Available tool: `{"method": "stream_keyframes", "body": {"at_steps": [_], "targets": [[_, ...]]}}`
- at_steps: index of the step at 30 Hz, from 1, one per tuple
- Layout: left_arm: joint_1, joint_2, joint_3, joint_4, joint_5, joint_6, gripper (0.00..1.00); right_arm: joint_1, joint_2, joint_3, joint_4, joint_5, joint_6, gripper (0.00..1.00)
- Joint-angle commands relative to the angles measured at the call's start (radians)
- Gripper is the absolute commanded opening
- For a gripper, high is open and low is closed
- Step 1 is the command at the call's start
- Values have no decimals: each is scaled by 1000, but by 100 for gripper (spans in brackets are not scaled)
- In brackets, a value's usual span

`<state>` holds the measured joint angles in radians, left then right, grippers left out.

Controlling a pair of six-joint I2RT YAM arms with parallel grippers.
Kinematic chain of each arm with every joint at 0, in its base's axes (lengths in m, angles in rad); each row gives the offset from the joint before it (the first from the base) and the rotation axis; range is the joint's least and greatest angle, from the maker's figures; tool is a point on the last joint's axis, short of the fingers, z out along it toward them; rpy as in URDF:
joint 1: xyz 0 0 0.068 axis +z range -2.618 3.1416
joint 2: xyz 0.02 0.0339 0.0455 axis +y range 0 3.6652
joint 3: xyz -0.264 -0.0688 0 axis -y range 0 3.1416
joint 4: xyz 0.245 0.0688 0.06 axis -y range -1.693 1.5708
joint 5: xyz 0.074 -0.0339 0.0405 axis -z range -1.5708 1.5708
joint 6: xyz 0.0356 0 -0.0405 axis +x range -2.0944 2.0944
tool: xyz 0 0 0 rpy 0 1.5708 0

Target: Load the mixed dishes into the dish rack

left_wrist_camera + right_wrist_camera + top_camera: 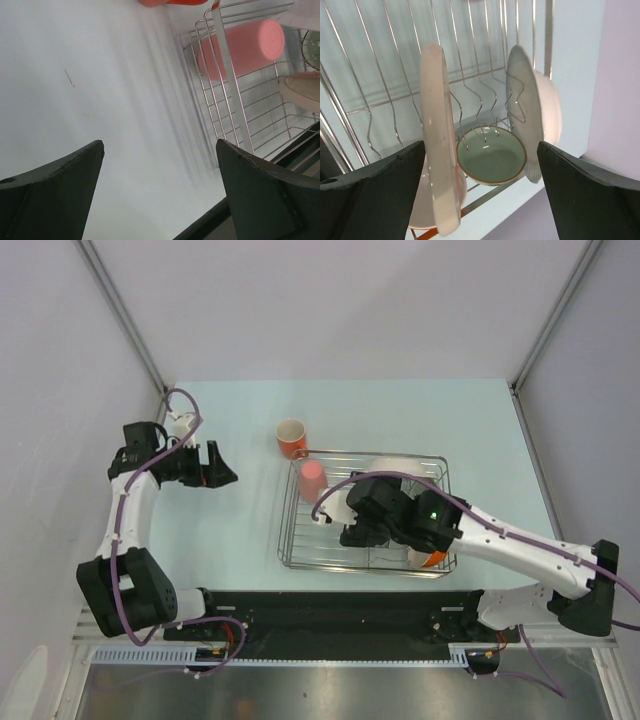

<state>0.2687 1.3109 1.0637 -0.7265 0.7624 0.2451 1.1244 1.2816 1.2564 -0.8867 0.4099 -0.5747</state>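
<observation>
Both tools spread wide; the right one hangs over the dish rack, where two plates stand in the dividers.

The right tool (pixel 480 145) has its fingers far apart and grips nothing. Ahead of it, in the dish rack (pixel 296 530), the cream-pink plate (pixel 437 150) and the white plate (pixel 525 115) stand on edge in separate slots. The pale green bowl (pixel 491 155) sits beyond the gap between them. The pink cup (pixel 313 480) stands upside down in the rack's far-left corner. The orange bowl (pixel 432 558) shows at the near-right corner, partly hidden by the arm. The orange mug (pixel 291 438) stands upright on the worktop (pixel 240 530), just outside the rack's far-left corner. The left tool (pixel 159 142), also spread and empty, hovers over bare worktop to the left of the rack.
</observation>
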Motion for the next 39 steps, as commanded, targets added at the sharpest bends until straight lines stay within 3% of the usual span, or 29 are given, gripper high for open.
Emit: {"method": "stream_keyframes", "body": {"at_steps": [1,7,11,17,25,34,39], "targets": [[-2,8,56,-10,25,-1,100,60,-97,14,55,52,29,100],[-61,27,64,53,-15,-55,100,80,-148,31,104,90,73,100],[-111,82,137,107,-44,-112,100,71,-176,40,344,133,160,100],[-232,211,315,234,-204,-217,100,6,-140,52,535,249,306,100],[-402,483,542,303,-523,-276,100,-20,-182,37,534,264,429,100],[-434,766,810,227,-564,-279,99,-44,-205,17,505,248,479,100],[-442,800,809,234,-563,-274,96,-104,-217,8,491,199,506,100]]}}
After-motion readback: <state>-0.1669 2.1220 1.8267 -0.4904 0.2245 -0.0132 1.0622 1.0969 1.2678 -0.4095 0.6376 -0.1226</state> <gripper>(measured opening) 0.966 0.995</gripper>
